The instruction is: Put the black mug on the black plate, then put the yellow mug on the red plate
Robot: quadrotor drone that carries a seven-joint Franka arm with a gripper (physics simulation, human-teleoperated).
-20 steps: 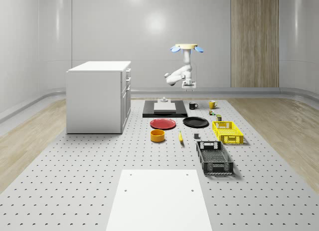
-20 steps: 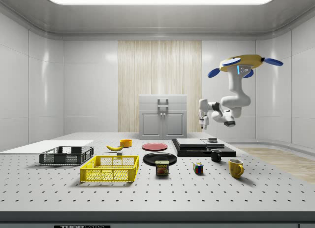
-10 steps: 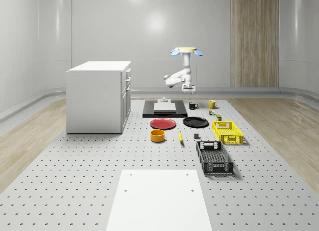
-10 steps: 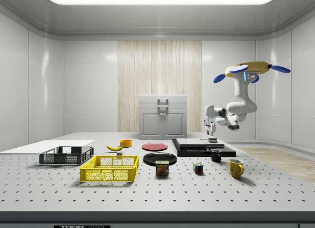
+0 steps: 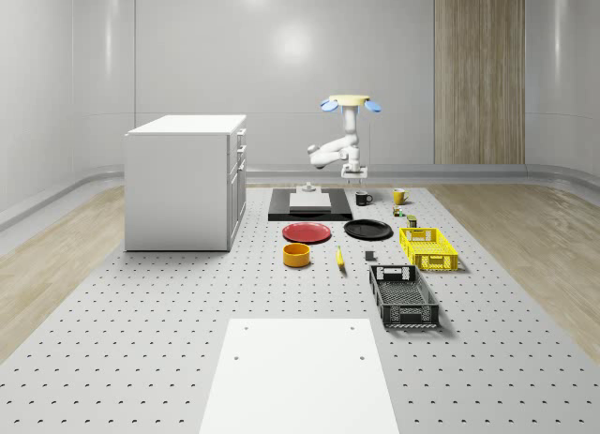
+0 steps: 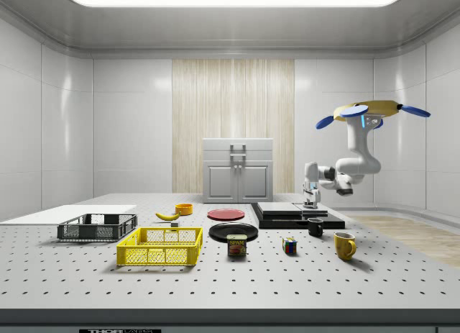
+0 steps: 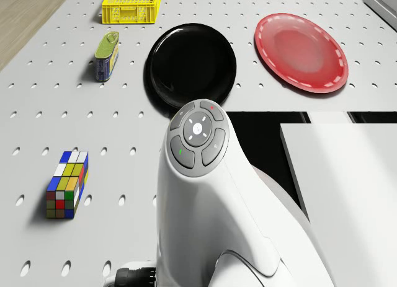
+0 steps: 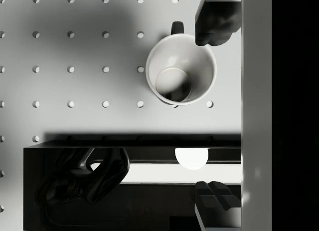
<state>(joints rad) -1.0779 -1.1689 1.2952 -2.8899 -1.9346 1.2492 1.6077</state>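
Since the earlier frames, drone (image 6: 372, 111) and arm are sinking lower and drifting toward the side view's right, so that the gripper (image 6: 312, 197) is now hanging close above the black mug (image 6: 315, 227) instead of high over the table (image 5: 141, 340). In the wrist view, the fingertips (image 8: 215, 16) are standing apart, one at the mug's rim and the other over the black platform (image 5: 309, 205) beside it; the jaws are open and holding nothing. This mug (image 8: 181, 69), white inside, is sitting upright just below the gripper, its handle pointing away from the platform. Such a straddling pose is probably preparing a rim grasp. Beyond the arm, in the drone view, the black plate (image 7: 190, 65) is lying bare, with the red plate (image 7: 301, 51) beside it. Farther off, the yellow mug (image 6: 344, 245) is waiting on the table.
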